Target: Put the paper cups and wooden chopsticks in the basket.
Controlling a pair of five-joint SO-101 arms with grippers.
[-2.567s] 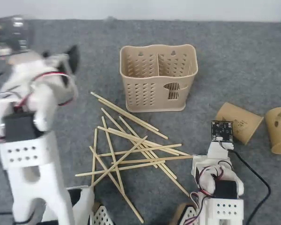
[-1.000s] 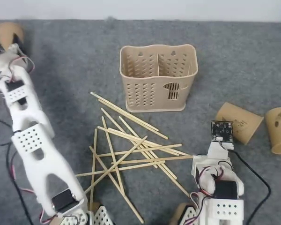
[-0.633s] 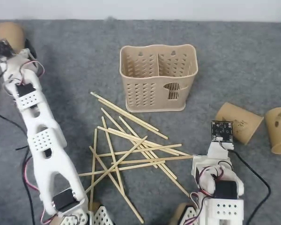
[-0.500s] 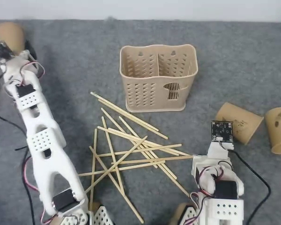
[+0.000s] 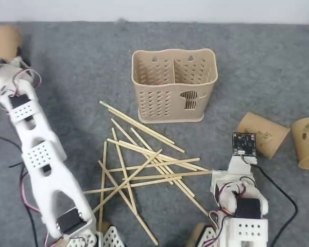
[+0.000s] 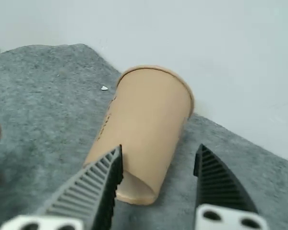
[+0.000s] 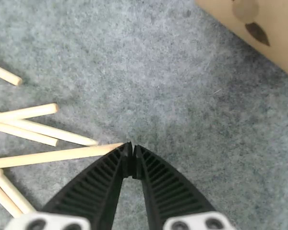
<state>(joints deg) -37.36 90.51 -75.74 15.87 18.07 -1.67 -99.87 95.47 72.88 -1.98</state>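
Besides a cup partly in view at the left edge, three cups lie on their sides on the grey carpeted worktop (image 5: pixel 257 67) — one brown paper cup (image 5: pixel 2 40) in the far left corner, a second cup (image 5: pixel 262 135) and a third cup (image 5: pixel 305 142) close together at the right. About a dozen pale wooden chopsticks (image 5: pixel 144 164) lie criss-crossed in front of the single beige perforated plastic basket (image 5: pixel 174 85). The left claw (image 6: pixel 158 158) gapes wide, its tips flanking the corner cup's near end; the right claw (image 7: pixel 133 146) is pinched together, empty — its tips are beside a chopstick's end

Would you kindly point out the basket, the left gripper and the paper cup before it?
basket (image 5: pixel 170 100), high view, front wall.
left gripper (image 6: pixel 159 152), left wrist view, between its fingertips.
paper cup (image 6: pixel 144 122), left wrist view, side wall.
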